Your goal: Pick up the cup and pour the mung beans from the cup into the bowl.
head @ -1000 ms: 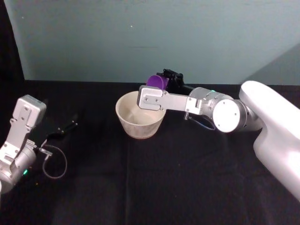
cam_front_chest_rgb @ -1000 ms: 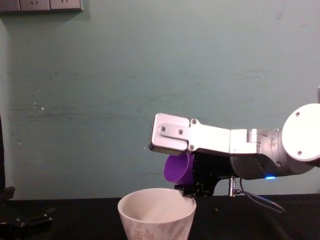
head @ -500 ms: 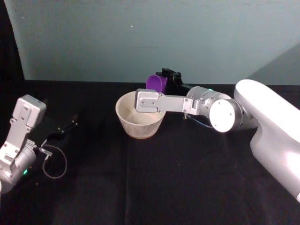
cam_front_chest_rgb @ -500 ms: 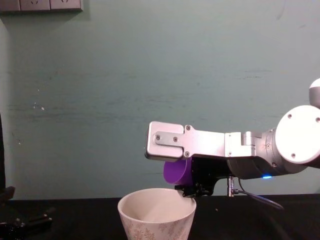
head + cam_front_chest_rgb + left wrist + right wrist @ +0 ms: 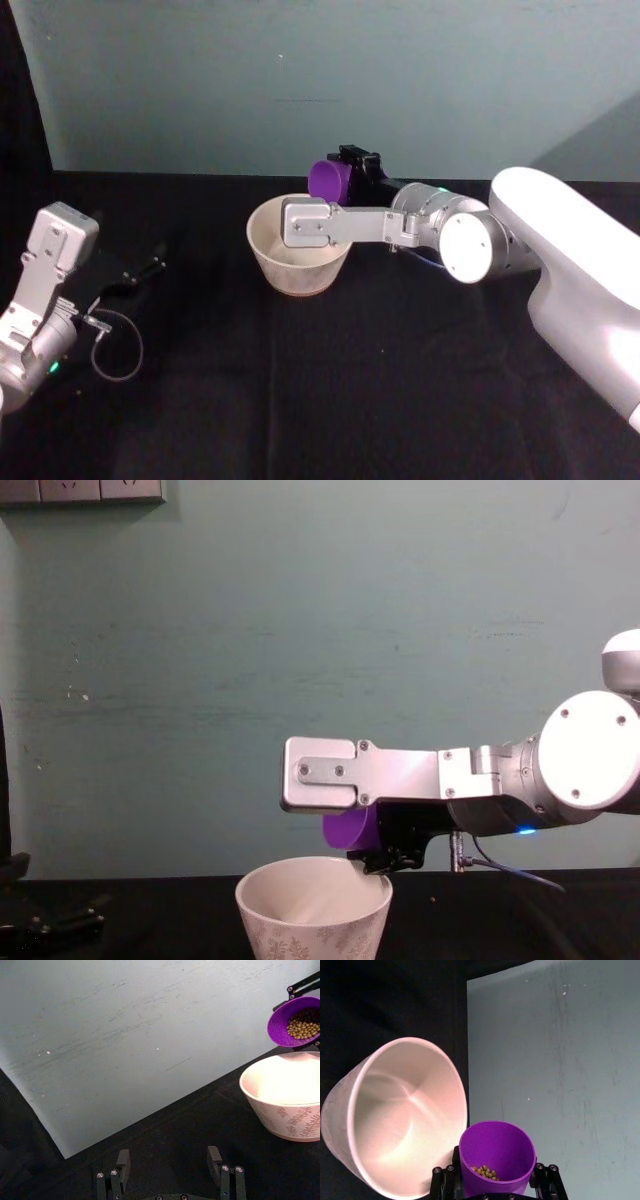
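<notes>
a plain teal wall stands behind the black cloth-covered tabletop. the white and silver right arm reaches in from the robot's right, across the top of the wide white conical bowl with a faint leaf pattern, which sits upright on the tabletop near its middle. the grey left arm rests low at the robot's left, well apart from the bowl, and its left claw has its fingers spread with nothing between them. the right claw is clamped on the small purple tapered plastic cup, one finger on each side. the cup is held in the air just above the bowl's right rim, tipped with its mouth toward the bowl. a small heap of yellow-green mung beans lies inside the cup against its lower wall.
</notes>
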### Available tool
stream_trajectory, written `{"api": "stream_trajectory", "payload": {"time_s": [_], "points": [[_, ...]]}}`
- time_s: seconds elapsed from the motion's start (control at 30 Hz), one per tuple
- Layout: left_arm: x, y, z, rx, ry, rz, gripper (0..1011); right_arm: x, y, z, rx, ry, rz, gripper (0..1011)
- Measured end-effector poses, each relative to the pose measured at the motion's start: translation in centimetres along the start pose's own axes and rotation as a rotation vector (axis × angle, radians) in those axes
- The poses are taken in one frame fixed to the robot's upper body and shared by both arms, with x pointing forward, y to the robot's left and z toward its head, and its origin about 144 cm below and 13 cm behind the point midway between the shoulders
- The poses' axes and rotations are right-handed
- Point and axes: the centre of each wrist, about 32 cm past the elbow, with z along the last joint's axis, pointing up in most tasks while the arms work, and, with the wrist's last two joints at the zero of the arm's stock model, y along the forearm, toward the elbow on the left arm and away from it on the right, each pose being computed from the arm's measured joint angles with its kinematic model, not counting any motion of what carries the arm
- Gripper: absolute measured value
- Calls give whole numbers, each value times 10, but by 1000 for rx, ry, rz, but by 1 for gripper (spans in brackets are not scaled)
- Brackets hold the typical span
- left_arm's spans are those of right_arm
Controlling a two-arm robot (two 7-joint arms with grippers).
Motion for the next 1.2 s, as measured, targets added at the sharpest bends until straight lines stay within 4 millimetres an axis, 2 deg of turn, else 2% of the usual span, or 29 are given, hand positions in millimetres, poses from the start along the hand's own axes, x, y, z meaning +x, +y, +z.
{"api": "stream_trajectory", "payload": {"time_s": [0.63,1.2], "points": [[0,0,0,0,0,0,1011,0,0,20,-38,-130,20,729],[0,0,0,0,0,0,1011,0,0,27,-55,-190,31,729]]}}
